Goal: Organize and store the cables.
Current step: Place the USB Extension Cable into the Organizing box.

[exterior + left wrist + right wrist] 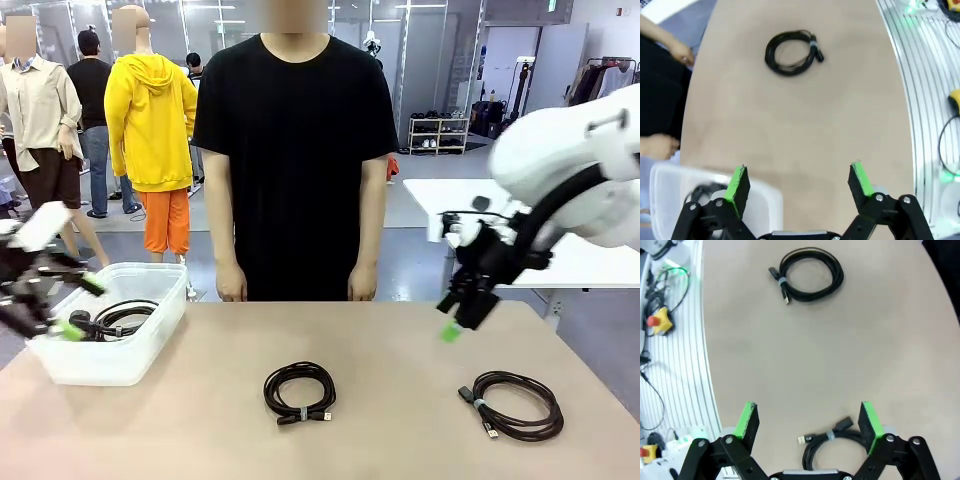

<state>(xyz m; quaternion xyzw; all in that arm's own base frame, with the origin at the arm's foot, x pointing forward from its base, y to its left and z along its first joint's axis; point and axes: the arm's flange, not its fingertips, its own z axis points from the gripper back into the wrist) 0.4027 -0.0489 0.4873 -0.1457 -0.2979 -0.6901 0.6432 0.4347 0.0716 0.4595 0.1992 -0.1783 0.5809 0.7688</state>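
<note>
At least one thin black coiled cable (120,318) lies in the translucent white plastic bin (140,365). The middle coil (299,391) and the right-hand coil (517,404) wait on the tan table (400,340) (plenty left). The left gripper (799,175) and right gripper (809,412) are spread wide and empty.

The left tool (78,308) is low at the left edge and looks blurred. Its two green-padded fingers (738,183) stand wide apart and hold nothing. The right arm (570,170) comes in from the right and bends downward. The right tool (455,322) points down, also wide open and empty.
</note>
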